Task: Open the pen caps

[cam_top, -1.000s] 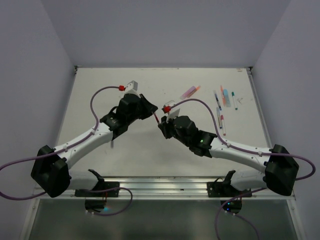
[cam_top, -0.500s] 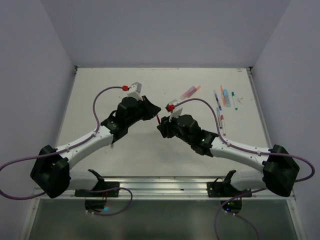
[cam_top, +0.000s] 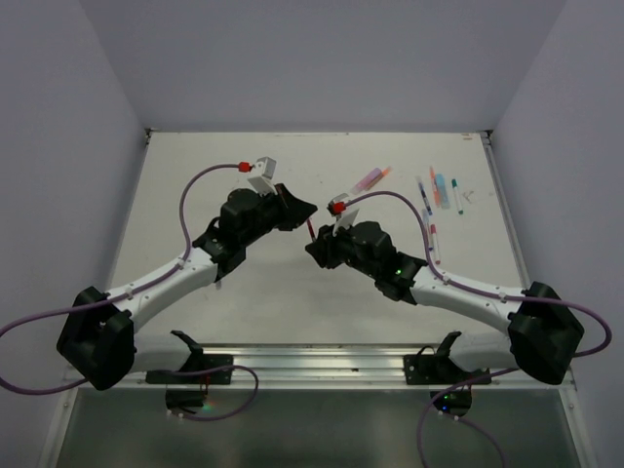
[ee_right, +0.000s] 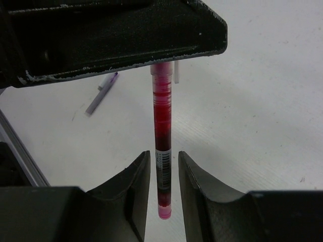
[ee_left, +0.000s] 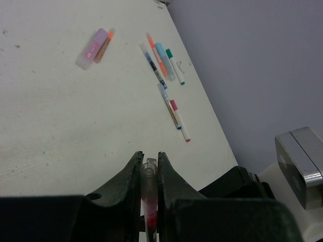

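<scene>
A dark red pen (ee_right: 162,116) hangs in the air between my two arms, seen as a short red stick in the top view (cam_top: 309,231). My left gripper (ee_left: 149,156) is shut on its clear-capped end (ee_left: 149,171). The cap's white clip (ee_right: 176,73) shows beside the pen, just under the left gripper's black body (ee_right: 116,30). My right gripper (ee_right: 164,156) stands open around the pen's lower, barcoded part, with a small gap on each side. The pen's pink tail end points down.
A pink-purple highlighter beside an orange one (ee_left: 93,48) lies at the back of the table. Several more pens (cam_top: 434,200) lie in a loose row at the back right. A small purple-grey piece (ee_right: 101,94) rests on the table under the left arm.
The right gripper's jaws have opened off the pen body. The left arm has shifted slightly upward with the pen still in its grip.
</scene>
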Motion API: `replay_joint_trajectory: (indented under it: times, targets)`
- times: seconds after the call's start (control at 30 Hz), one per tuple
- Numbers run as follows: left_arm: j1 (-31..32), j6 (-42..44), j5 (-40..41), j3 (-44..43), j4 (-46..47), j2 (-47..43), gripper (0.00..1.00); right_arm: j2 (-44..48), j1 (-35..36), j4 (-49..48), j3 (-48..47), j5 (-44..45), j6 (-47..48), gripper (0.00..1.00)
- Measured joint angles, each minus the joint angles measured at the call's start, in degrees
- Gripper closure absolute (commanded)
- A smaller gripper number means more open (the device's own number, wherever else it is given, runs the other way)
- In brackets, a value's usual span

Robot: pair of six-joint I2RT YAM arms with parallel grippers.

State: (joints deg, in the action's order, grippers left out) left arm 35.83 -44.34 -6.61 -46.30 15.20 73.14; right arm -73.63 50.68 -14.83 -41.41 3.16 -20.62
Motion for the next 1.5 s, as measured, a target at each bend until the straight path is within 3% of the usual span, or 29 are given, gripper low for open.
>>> replay_joint_trajectory:
  times: [0.23, 0.67, 0.93, 1.13, 1.33, 1.5]
  targets:
    - [-0.33, 0.04, -1.14, 0.20, 0.92, 0.00, 1.00, -0.83, -0.13, -0.57, 0.00, -1.38, -0.31, 1.00]
    - [-3.19, 0.61, -4.52, -2.49, -0.31, 0.33, 1.00, -1.99, -0.37, -6.16, 0.63, -1.57, -0.11, 1.00]
    - [-8.90, 3.26, -0.42, -15.87, 2.27, 1.75, 1.00, -5.77, -0.46, -4.24, 4.55, -2.27, 0.33, 1.00]
    - [-9.70, 5.73, 1.44, -22.95, 3.08, 1.86, 1.00, -7.61, -0.44, -1.44, 6.08, -2.71, 0.28, 1.00]
    - [-10.62, 7.56, 4.87, -21.88, -2.73, 1.66, 1.00, -7.96, -0.44, -0.55, 4.81, -1.99, -1.29, 1.00]
    - [-11.41, 8.52, 9.33, -14.67, -12.00, -0.39, 1.00, -11.41, -0.44, 0.55, 0.22, 0.13, -4.83, 1.00]
